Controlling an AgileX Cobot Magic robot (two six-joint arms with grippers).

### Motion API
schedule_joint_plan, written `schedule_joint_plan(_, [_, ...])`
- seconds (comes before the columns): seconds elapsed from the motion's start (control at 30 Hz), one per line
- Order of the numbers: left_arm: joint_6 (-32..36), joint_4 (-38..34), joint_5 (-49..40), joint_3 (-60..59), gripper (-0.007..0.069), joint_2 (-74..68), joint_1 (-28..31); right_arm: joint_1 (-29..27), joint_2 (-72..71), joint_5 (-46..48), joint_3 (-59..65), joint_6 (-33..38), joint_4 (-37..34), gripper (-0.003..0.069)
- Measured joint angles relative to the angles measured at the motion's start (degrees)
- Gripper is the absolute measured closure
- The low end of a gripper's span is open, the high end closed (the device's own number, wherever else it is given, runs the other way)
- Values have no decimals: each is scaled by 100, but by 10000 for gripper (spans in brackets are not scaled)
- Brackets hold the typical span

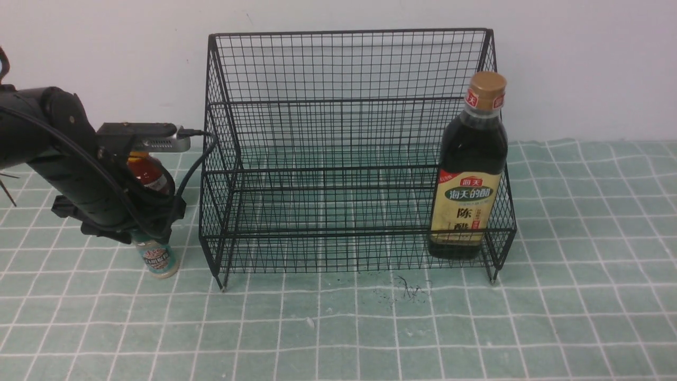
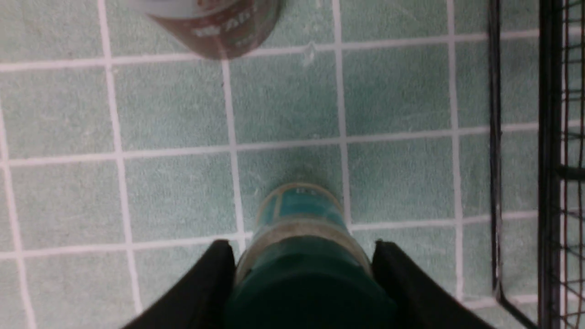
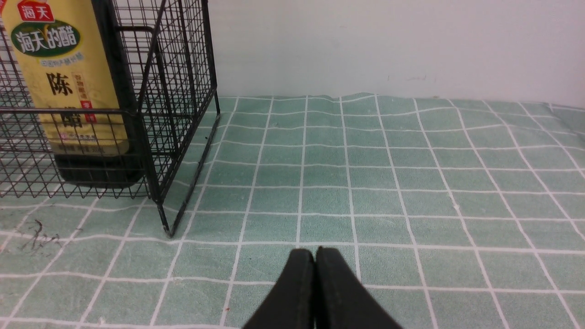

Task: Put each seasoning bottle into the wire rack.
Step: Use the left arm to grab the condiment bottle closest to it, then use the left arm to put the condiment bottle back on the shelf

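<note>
Ahead of me stands a plain white wall (image 1: 582,63), evenly lit, with no hard shadows. The tabletop (image 1: 555,328) is covered by a pale green cloth (image 1: 338,338) gridded with white lines, rippled along its far edge against the wall. Toward its middle sit dark scribbles (image 1: 404,290), possibly pen marks.

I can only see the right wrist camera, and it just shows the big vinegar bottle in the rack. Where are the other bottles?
Observer: The tiny green-lidded shaker stands on the cloth left of the wire rack, outside it.
Operator: Is anybody grabbing it?
Observer: The left gripper has a finger on each side of its lid; I can't tell if it's squeezing.
Operator: And the red one?
Observer: The red sauce bottle stands farther back, half hidden by the left arm, also outside the rack.
</note>
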State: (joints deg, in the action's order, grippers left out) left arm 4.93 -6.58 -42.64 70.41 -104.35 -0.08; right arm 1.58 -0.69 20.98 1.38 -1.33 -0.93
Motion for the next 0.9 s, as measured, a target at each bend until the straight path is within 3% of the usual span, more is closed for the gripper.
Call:
schedule_joint_plan(0.3, [-118, 593, -1551, 813, 284, 921, -20, 0, 0, 0, 0, 0, 0, 672])
schedule_joint_plan(0.43, [-196, 541, -2050, 1208, 284, 1842, -383, 0, 0, 0, 0, 0, 0, 672])
schedule_joint_plan(0.7, [-719, 420, -2023, 1257, 284, 2188, -1637, 0, 0, 0, 0, 0, 0, 672])
schedule_joint_plan(0.9, [-836, 421, -1296, 1257, 284, 1536, -2063, 0, 0, 0, 0, 0, 0, 672])
